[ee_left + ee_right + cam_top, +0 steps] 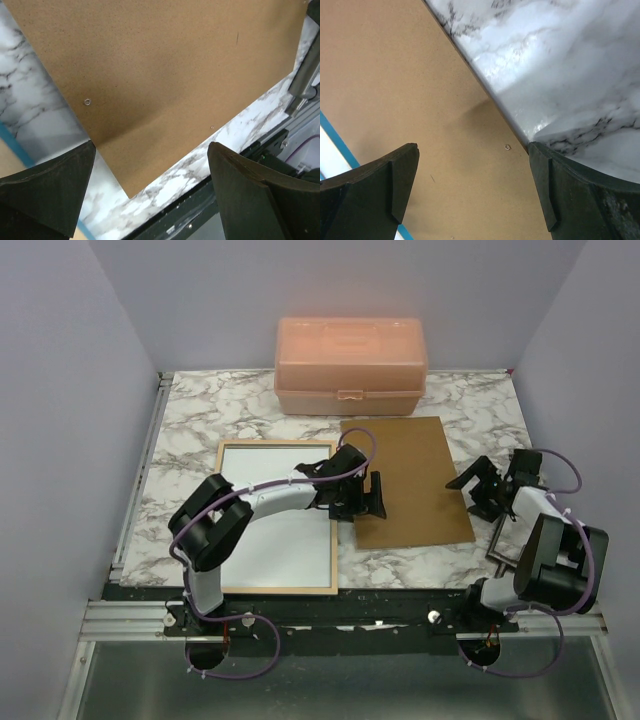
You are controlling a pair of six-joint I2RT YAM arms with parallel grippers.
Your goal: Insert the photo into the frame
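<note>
The frame (228,445), light wood rim up, lies flat on the left of the table. A white sheet (272,540) fills it, which I take for the photo with its plain back up; no print shows. The brown backing board (415,465) lies just right of the frame. My left gripper (372,498) hangs open over the board's left edge, near its front corner (127,192), with nothing between its fingers (55,190). My right gripper (468,495) is open over the board's right edge (485,95), also empty. A blue strip of the frame (340,137) shows past the board (405,85).
A pink plastic box (350,365) stands at the back of the marble table (190,420). A small dark-rimmed object (503,545) lies under my right arm at the front right. The table's dark front rail (200,210) runs just below the board's corner.
</note>
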